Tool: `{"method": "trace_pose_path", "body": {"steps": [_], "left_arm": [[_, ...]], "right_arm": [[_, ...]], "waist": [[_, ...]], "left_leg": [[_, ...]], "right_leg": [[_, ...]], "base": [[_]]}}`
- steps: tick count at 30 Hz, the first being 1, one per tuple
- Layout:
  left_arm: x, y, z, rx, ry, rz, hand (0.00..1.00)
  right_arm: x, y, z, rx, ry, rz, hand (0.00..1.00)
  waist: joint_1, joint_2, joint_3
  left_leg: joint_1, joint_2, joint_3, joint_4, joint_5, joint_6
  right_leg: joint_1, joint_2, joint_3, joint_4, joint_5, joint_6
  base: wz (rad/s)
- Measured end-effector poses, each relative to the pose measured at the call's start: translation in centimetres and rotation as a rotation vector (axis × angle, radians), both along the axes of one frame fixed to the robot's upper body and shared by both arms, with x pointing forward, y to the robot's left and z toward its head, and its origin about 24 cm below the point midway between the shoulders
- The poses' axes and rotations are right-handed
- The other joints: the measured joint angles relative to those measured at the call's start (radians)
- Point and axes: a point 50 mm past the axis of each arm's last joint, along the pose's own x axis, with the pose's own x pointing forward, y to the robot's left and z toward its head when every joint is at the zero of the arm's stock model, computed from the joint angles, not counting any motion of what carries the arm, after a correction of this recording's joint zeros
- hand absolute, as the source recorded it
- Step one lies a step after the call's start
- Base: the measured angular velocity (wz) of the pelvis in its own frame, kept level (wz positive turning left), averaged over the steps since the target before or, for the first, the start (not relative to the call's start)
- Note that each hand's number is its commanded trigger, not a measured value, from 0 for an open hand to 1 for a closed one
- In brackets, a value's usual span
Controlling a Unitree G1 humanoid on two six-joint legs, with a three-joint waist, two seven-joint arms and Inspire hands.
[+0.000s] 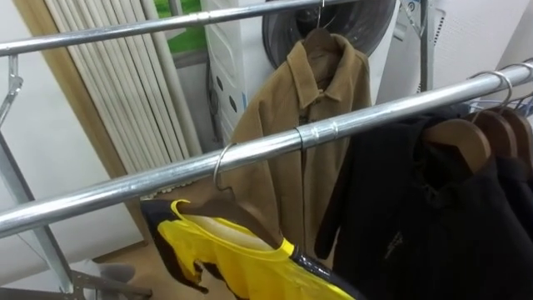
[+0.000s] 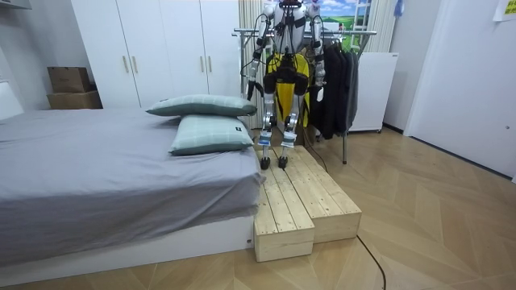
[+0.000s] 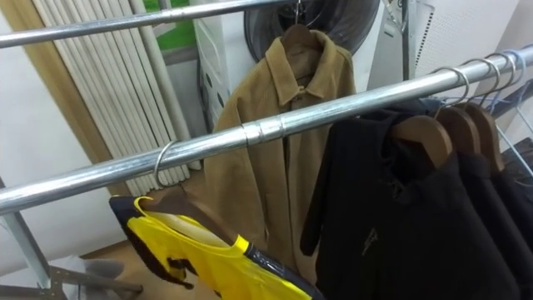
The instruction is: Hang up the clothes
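Observation:
A yellow and black garment [image 1: 225, 258] hangs on a hanger whose metal hook [image 1: 221, 167] sits over the near steel rail [image 1: 350, 125], left of the rail's joint. To its right on the same rail, black clothes [image 1: 433, 217] hang from wooden hangers [image 1: 462, 137]. A brown jacket [image 1: 316, 108] hangs from the far rail [image 1: 166, 25]. In the room view I stand on a wooden platform [image 2: 298, 201] facing the rack, with the yellow garment [image 2: 286, 93] in front of me. My left hand [image 2: 251, 87] and right hand [image 2: 321, 80] hang at my sides, apart from the garment.
Pale vertical curtain folds [image 1: 108, 83] hang behind the rack at the left. A bed [image 2: 97, 177] with two pillows lies on the room view's left beside the platform. White wardrobes [image 2: 161, 48] stand behind it. Open wood floor lies on the room view's right.

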Motion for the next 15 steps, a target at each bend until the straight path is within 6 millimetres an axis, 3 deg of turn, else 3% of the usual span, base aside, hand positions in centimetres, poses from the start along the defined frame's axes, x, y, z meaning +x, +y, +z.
{"method": "trace_pose_path", "body": {"steps": [15], "left_arm": [[-0.18,0.1,0.01,-0.013,0.004,0.011,0.0]], "right_arm": [[-0.22,0.13,-0.06,-0.001,0.01,-0.004,0.0]], "waist": [[0.001,-0.002,-0.0003]], "left_leg": [[0.006,-0.001,0.003,0.0,0.0,0.0]], "right_leg": [[0.002,0.0,0.004,0.001,0.0,0.0]], "base": [[0.0]]}}
